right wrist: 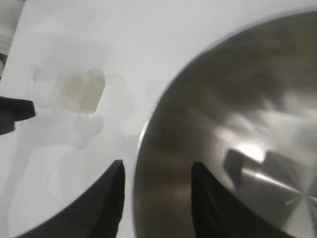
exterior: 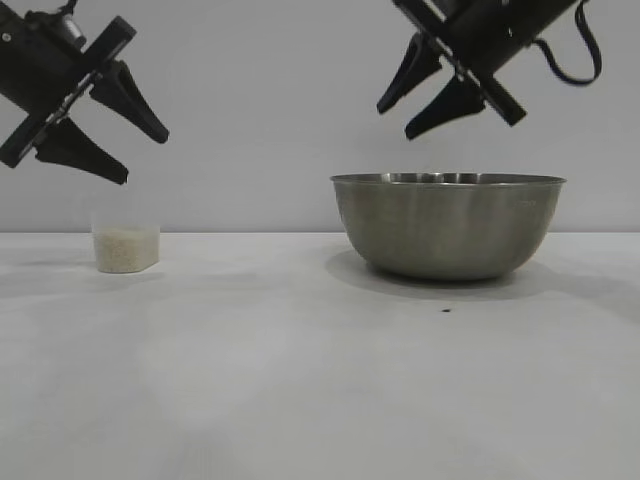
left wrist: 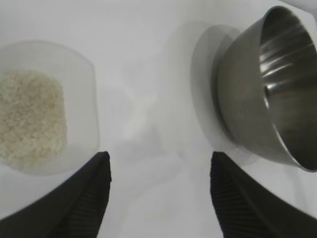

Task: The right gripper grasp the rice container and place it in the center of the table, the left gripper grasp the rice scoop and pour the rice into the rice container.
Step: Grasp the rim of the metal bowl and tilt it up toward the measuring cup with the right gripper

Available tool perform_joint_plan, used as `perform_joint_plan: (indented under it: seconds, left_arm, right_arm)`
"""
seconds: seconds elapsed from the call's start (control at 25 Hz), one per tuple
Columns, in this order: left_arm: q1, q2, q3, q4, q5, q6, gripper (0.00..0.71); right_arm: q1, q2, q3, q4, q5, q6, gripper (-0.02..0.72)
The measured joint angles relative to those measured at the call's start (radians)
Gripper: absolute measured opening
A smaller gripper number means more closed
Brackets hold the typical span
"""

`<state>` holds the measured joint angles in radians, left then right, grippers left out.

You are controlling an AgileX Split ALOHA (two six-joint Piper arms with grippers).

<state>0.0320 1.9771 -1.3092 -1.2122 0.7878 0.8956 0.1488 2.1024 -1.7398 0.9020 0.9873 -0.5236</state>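
The rice container point(exterior: 448, 225), a large steel bowl, stands on the white table point(exterior: 250, 380) right of centre. My right gripper point(exterior: 394, 121) hangs open above the bowl's left rim, touching nothing. In the right wrist view that gripper point(right wrist: 157, 166) straddles the rim of the bowl point(right wrist: 233, 148) from above. The rice scoop point(exterior: 126, 245), a frosted plastic cup with white rice point(exterior: 126, 252) in it, sits at the left. My left gripper point(exterior: 146, 157) hovers open above it, empty. From the left wrist, the scoop point(left wrist: 49, 99) lies to one side of the open gripper point(left wrist: 159, 158) and the bowl point(left wrist: 267, 89) to the other.
A tiny dark speck point(exterior: 446, 310) marks the table in front of the bowl. Bare tabletop stretches between scoop and bowl and across the whole front. A plain grey wall closes off the back.
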Motion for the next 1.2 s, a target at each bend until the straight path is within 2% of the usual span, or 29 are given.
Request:
perform_joint_plan:
  seconds: [0.12, 0.2, 0.36, 0.64, 0.84, 1.2]
  left_arm:
    - [0.000, -0.034, 0.000, 0.006, 0.000, -0.005, 0.389]
    - [0.000, -0.054, 0.000, 0.034, -0.009, -0.018, 0.389]
    - [0.000, -0.089, 0.000, 0.083, -0.015, -0.042, 0.389]
    - [0.000, -0.136, 0.000, 0.105, -0.033, -0.059, 0.389]
    - [0.000, -0.140, 0.000, 0.105, -0.033, -0.064, 0.389]
    - [0.000, -0.144, 0.000, 0.115, -0.033, -0.064, 0.389]
  right_arm:
    - [-0.022, -0.023, -0.040, -0.135, 0.063, 0.104, 0.264]
    - [-0.044, -0.038, -0.047, -0.204, 0.092, 0.150, 0.264]
    - [-0.078, -0.063, -0.049, -0.310, 0.149, 0.208, 0.264]
    - [-0.103, -0.076, -0.055, -0.504, 0.203, 0.306, 0.264]
    - [-0.103, -0.076, -0.055, -0.562, 0.208, 0.343, 0.264]
    - [-0.103, 0.027, -0.057, -0.575, 0.204, 0.368, 0.264]
